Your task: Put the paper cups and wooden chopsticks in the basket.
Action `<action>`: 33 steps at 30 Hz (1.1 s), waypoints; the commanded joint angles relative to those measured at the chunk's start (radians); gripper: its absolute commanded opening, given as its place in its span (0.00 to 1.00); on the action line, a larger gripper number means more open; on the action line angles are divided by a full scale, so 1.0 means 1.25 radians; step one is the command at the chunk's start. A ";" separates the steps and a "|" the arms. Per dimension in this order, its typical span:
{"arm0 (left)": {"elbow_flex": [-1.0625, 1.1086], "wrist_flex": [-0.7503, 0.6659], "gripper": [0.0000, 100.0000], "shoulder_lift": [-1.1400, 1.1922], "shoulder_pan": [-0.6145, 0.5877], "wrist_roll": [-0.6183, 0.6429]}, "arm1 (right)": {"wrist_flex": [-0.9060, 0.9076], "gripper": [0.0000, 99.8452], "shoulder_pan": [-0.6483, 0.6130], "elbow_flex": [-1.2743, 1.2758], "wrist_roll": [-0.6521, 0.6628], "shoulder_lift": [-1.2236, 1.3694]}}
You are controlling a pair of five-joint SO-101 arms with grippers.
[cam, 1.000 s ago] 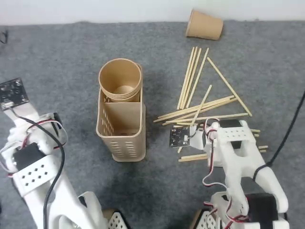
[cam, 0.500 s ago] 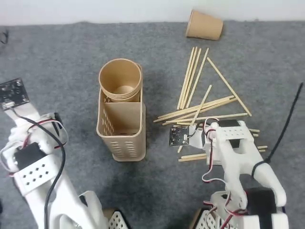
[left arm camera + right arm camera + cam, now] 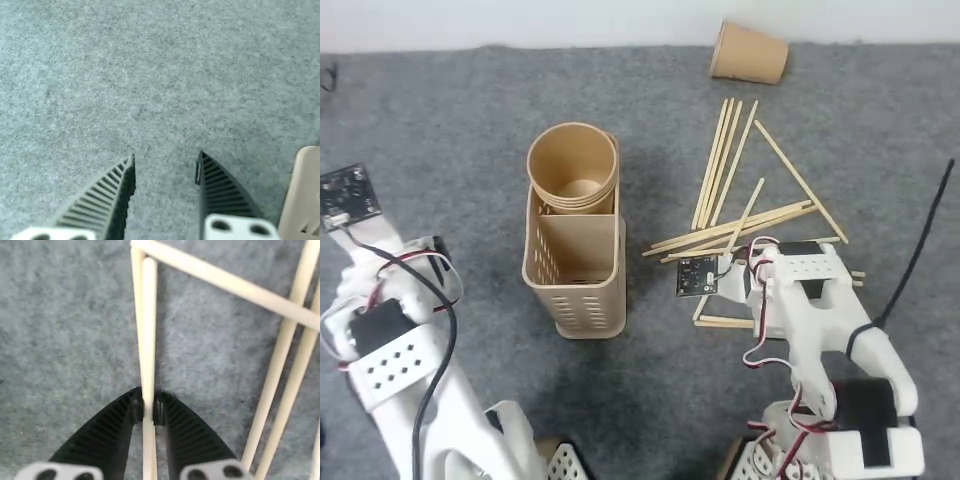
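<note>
Your right gripper (image 3: 148, 409), clamped on two wooden chopsticks (image 3: 149, 315), has edged up-frame, so the basket (image 3: 585, 300) comes next

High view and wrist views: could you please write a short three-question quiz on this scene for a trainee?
1. True or false: the right gripper is shut on chopsticks.
2. The loose paper cup is: A) inside the basket; B) lying on its side on the grey mat; C) upright beside the basket.
3. Fill in: seen from the arms, the stacked cups stand in the basket's ___ compartment.
Key: 1 true; 2 B; 3 far.
</note>
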 commanded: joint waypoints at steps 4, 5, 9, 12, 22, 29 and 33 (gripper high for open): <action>0.002 -0.015 0.19 -0.011 0.005 0.009 | -0.002 0.01 -0.001 -0.027 0.005 0.001; 0.002 -0.015 0.19 -0.011 0.005 0.009 | 0.013 0.01 -0.001 -0.049 -0.002 -0.004; 0.015 -0.026 0.19 -0.011 0.005 0.025 | 0.121 0.01 -0.002 -0.168 -0.054 -0.074; 0.036 -0.060 0.19 -0.011 0.002 0.048 | 0.186 0.01 -0.008 -0.237 -0.076 -0.149; 0.142 -0.204 0.19 -0.011 0.007 0.096 | 0.309 0.01 -0.100 -0.438 -0.264 -0.359; 0.160 -0.204 0.19 -0.011 0.049 0.093 | 0.332 0.01 -0.192 -0.630 -0.471 -0.403; 0.164 -0.204 0.19 -0.011 0.049 0.095 | 0.294 0.01 -0.198 -0.732 -0.622 -0.400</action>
